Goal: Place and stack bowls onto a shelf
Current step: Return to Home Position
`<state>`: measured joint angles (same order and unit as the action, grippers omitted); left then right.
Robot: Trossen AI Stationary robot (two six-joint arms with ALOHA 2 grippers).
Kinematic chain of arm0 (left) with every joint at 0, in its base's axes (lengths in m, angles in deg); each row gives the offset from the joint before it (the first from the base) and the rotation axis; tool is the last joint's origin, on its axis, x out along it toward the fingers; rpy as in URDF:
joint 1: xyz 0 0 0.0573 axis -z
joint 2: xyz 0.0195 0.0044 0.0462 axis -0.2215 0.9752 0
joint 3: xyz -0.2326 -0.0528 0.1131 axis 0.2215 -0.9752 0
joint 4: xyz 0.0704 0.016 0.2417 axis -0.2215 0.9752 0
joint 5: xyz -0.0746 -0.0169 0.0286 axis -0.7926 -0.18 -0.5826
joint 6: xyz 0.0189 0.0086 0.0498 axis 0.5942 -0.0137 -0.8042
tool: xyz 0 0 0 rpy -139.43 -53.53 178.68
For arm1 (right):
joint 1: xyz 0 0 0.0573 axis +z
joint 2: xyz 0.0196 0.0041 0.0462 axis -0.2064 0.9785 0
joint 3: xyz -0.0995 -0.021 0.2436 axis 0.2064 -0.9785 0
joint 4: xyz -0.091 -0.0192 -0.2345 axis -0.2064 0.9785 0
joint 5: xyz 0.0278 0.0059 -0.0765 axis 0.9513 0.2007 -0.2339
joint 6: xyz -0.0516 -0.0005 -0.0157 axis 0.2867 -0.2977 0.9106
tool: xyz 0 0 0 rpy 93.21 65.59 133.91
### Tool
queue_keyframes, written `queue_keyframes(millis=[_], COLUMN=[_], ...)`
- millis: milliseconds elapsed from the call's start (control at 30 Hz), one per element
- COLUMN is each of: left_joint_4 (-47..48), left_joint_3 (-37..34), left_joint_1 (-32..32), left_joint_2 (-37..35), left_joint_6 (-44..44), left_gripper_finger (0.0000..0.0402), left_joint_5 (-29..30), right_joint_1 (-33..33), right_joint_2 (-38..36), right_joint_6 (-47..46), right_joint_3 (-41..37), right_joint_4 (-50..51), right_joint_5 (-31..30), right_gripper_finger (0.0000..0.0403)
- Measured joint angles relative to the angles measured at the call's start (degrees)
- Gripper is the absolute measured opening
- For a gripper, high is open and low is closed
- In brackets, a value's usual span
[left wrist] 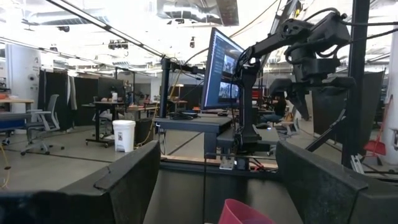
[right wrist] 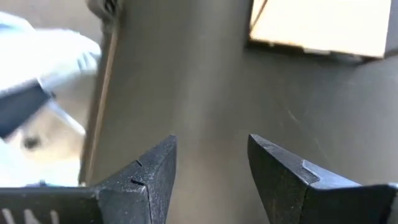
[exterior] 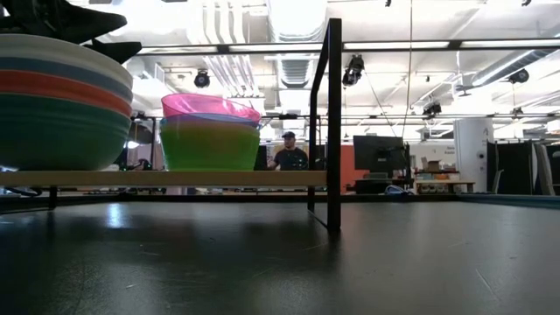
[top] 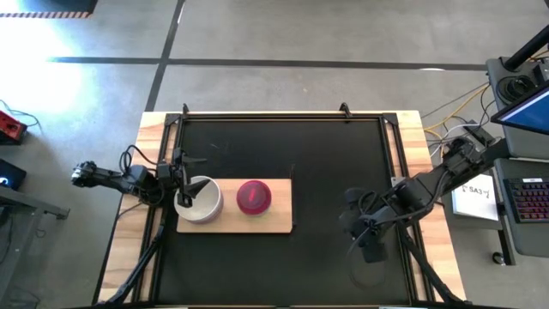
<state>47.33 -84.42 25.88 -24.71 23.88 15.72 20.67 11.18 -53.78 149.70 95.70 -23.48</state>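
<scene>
The bowls stood in two nested stacks on the shelf (top: 279, 221); the white-topped stack (top: 199, 199) showed blue, red and dark green rims beneath it in the low view, and the magenta-topped stack (top: 253, 196) sat beside it, apart, over cyan and yellow-green; no bowl lay loose on the black tabletop (top: 283, 146), so the stacking looked finished. The shelf lay toward the left arm's side of the table.

The left gripper (left wrist: 217, 144) hung just above the white-topped stack, over the rim on its own arm's side; its fingers (left wrist: 134, 180) were spread wide and held nothing, with the magenta rim showing ahead of them. The right gripper (right wrist: 211, 149) hovered over bare tabletop well clear of the shelf, fingers likewise parted and empty, one corner of the board ahead of it.

The step in hand read as withdrawal to rest rather than any further placing. For the left arm the next move probably called for a clean lift before pulling back, since a low retreat could have caught the white rim and shifted the stack; the right arm seemed to have open room to fold away. A person (exterior: 289, 154) was visible far behind the table in the workshop.
</scene>
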Motion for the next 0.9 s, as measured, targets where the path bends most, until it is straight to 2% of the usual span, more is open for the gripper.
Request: queue_keyframes(millis=[267, 533, 733, 900], left_joint_4=[0.0, -0.1, -0.1, -0.1], left_joint_3=[0.0, 0.0, 0.0, 0.0], left_joint_1=[0.0, 0.0, 0.0, 0.0], left_joint_2=[0.0, 0.0, 0.3, 0.3], left_joint_6=[0.0, 0.0, 0.0, 0.0], left_gripper_finger=[0.0302, 0.0302, 0.0302, 0.0302], left_joint_5=[0.0, 0.0, 0.0, 0.0], right_joint_1=[-3.4, -10.4, -14.6, -17.3], right_joint_2=[-10.6, -22.7, -30.8, -37.6], right_joint_6=[2.6, 22.4, 31.3, 32.2], right_joint_3=[-16.9, -38.5, -51.2, -58.6], right_joint_4=[-28.6, -66.2, -77.6, -83.8], right_joint_5=[0.0, -0.2, -1.0, -8.1], right_gripper_finger=[0.0185, 0.0185, 0.0185, 0.0185])
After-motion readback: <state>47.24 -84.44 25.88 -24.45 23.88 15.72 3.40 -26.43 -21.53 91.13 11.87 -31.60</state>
